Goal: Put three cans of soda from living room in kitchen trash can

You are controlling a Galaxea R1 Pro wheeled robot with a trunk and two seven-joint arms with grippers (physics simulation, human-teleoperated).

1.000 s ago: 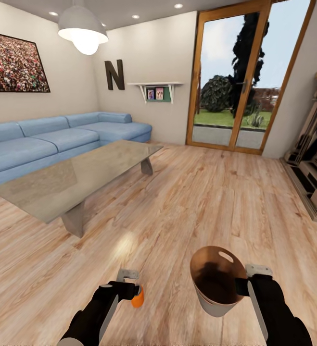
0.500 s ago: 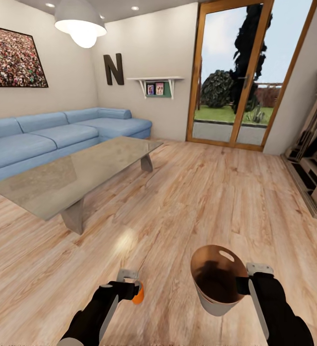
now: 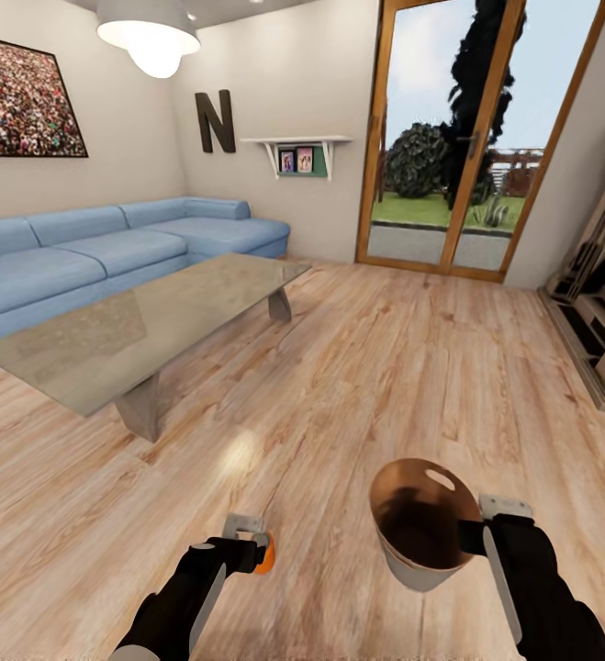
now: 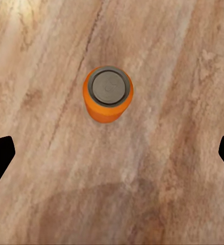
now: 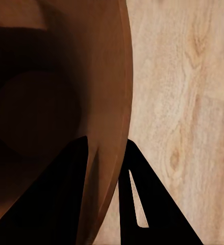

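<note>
Orange soda can (image 4: pixel 107 94) upright on the wood plank floor (image 3: pixel 357 386), below and between the spread fingertips of the left gripper (image 3: pixel 247 542), jaws wide apart and clear of it; likely light, rigid but dentable and smooth-walled, so best pinched across the mid-body rather than at the silvery grey top. Trash can (image 3: pixel 421 523) lifted off the floor, right gripper (image 3: pixel 486 532) clamped over its rim with one finger inside and one outside, glossy copper-brown interior dark and seemingly empty. Low glass table (image 3: pixel 146 330) and blue sofa (image 3: pixel 109 257) beyond, no further cans visible.
</note>
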